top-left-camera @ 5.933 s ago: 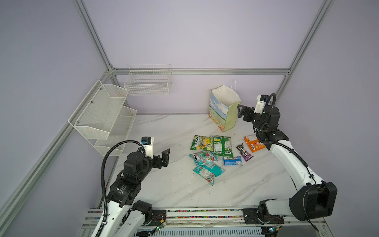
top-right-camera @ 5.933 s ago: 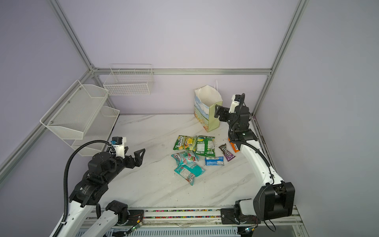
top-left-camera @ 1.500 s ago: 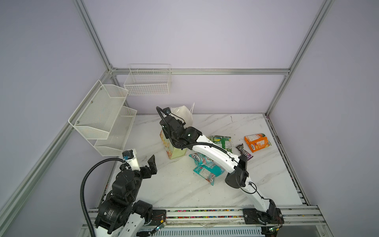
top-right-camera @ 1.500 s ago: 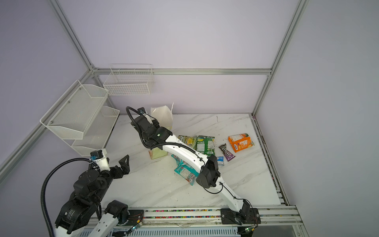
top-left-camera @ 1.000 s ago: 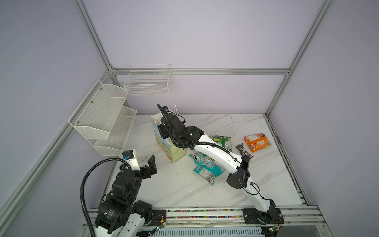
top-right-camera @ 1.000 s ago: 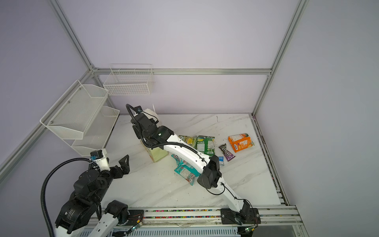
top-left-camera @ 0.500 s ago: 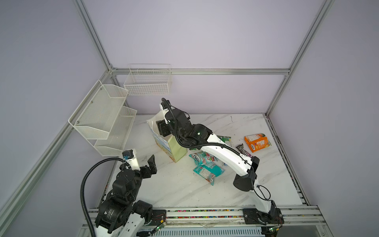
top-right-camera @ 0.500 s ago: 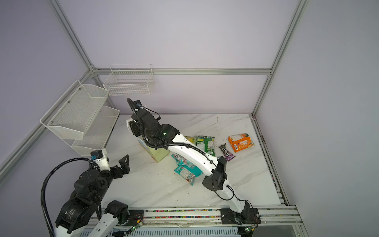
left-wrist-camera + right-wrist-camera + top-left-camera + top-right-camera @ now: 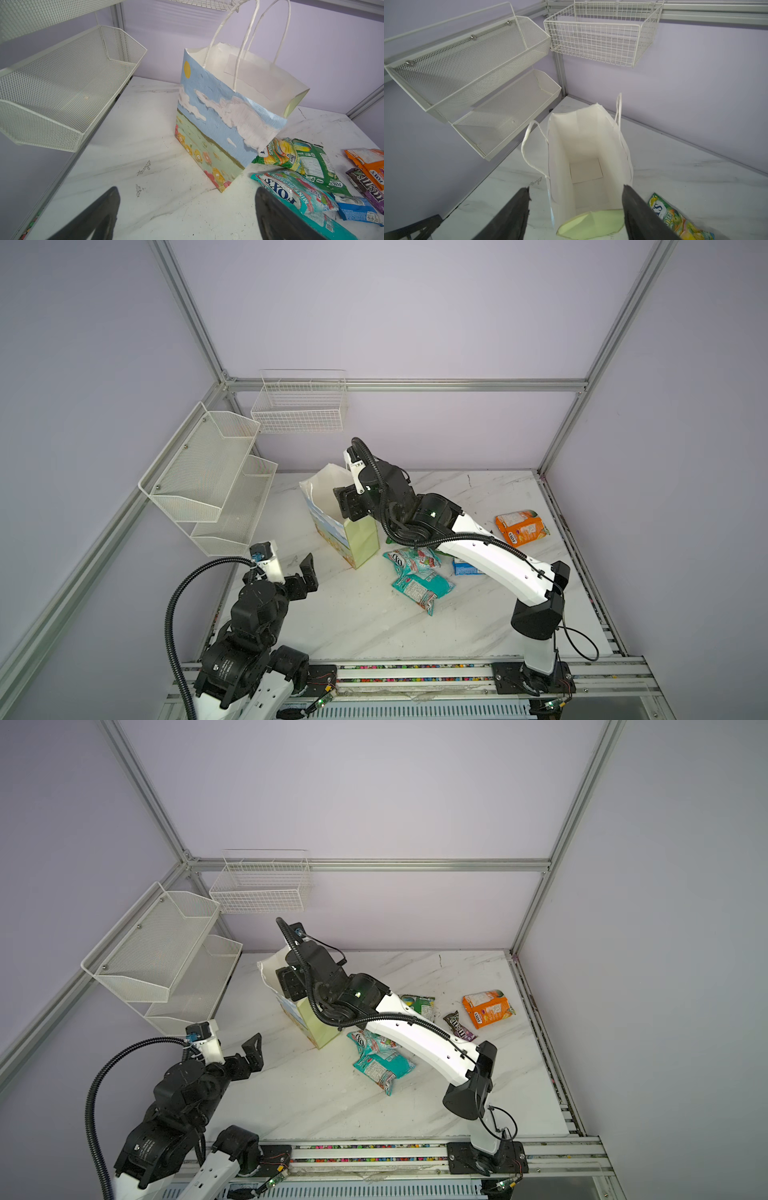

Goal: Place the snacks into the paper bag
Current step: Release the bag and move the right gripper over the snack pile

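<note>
1. paper bag (image 9: 361,537): upright on tabletop (image 9: 374,635), mouth open. It's below R gripper (image 9: 575,188), pale green end btwn the fingers.
2. R gripper: I see fingers spread, not pinching the bag.
3. L gripper (image 9: 187,189): fingers wide; bag ahead of them, apart.
4. orange pkt (image 9: 519,526), teal pkts (image 9: 411,564), blue pkt (image 9: 467,568): on tabletop outside bag, behind R fingers.

there is one paper bag (image 9: 218,124). the snacks (image 9: 376,1067) are seven in all: two green packets (image 9: 278,154) (image 9: 315,166), two teal packets (image 9: 409,562) (image 9: 424,587), one small blue packet (image 9: 357,209), one orange packet (image 9: 486,1009) and one dark purple bar wrapper (image 9: 459,1025). on the walls there are two white mesh bins (image 9: 467,68) (image 9: 508,116) and one white wire basket (image 9: 600,33). robot arms (image 9: 257,614) (image 9: 490,560) are two.
</note>
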